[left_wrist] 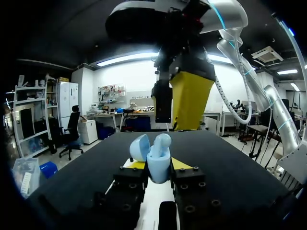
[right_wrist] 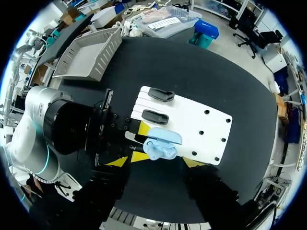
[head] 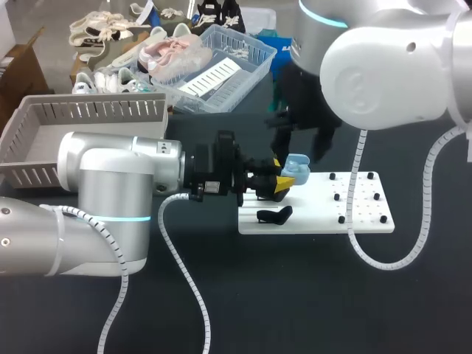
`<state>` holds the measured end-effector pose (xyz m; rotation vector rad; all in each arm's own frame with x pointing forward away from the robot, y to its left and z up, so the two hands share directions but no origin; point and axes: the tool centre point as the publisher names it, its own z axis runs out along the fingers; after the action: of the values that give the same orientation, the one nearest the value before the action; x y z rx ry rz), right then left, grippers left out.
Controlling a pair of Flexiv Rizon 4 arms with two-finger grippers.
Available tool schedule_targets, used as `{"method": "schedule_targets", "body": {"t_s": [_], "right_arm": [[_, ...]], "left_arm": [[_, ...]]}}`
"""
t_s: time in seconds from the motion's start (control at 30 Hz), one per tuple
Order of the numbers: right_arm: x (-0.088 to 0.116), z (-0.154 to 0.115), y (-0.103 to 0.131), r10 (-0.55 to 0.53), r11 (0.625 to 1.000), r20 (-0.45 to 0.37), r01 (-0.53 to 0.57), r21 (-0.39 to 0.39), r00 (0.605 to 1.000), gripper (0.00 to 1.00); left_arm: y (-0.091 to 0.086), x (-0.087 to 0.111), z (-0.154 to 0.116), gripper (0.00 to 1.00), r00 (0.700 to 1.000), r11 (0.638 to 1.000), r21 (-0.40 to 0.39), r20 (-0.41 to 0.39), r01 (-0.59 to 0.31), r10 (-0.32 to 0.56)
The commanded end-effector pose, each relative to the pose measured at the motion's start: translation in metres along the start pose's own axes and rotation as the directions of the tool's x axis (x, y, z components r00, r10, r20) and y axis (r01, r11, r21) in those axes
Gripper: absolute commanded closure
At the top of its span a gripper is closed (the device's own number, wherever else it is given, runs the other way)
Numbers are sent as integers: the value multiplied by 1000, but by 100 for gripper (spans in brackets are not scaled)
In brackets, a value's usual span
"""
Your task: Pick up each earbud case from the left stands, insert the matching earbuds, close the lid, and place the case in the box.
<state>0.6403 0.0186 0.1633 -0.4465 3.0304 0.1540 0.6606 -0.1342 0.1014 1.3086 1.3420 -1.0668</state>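
Observation:
A light blue earbud case [left_wrist: 158,165] stands with its lid [left_wrist: 139,146] open and a blue earbud poking out of its top. My left gripper [left_wrist: 159,164] is shut on the case, one yellow tip on each side. It holds the case [head: 296,168] just over the left end of the white board [head: 361,214]. My right gripper [right_wrist: 156,162] hangs straight above the case [right_wrist: 160,145]. It is open, its yellow tips standing wide on either side without touching. One yellow fingertip [left_wrist: 190,98] of the right gripper looms right over the case in the left wrist view.
Two black stands [right_wrist: 160,94] [right_wrist: 154,116] sit at the board's left end, and several black pegs [head: 352,197] dot its right half. A grey slotted box [head: 29,158] lies at the back left. A clear plastic basket [head: 236,88] sits behind it.

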Motion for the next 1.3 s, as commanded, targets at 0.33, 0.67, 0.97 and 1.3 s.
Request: {"method": "schedule_targets", "body": {"t_s": [0.33, 0.67, 0.97, 1.3], "right_arm": [[17, 1, -30, 68, 998, 4, -68, -1, 998, 31], [15, 13, -34, 82, 996, -25, -83, -13, 996, 23], [8, 17, -31, 75, 997, -28, -76, -18, 997, 20], [6, 19, -27, 63, 998, -34, -64, -18, 997, 15]], "left_arm": [[0, 0, 0, 100, 1000, 1000, -2, 2, -1, 1], [0, 0, 0, 100, 1000, 1000, -2, 2, -1, 1], [0, 0, 0, 100, 1000, 1000, -2, 2, -1, 1], [0, 0, 0, 100, 1000, 1000, -2, 2, -1, 1]]}}
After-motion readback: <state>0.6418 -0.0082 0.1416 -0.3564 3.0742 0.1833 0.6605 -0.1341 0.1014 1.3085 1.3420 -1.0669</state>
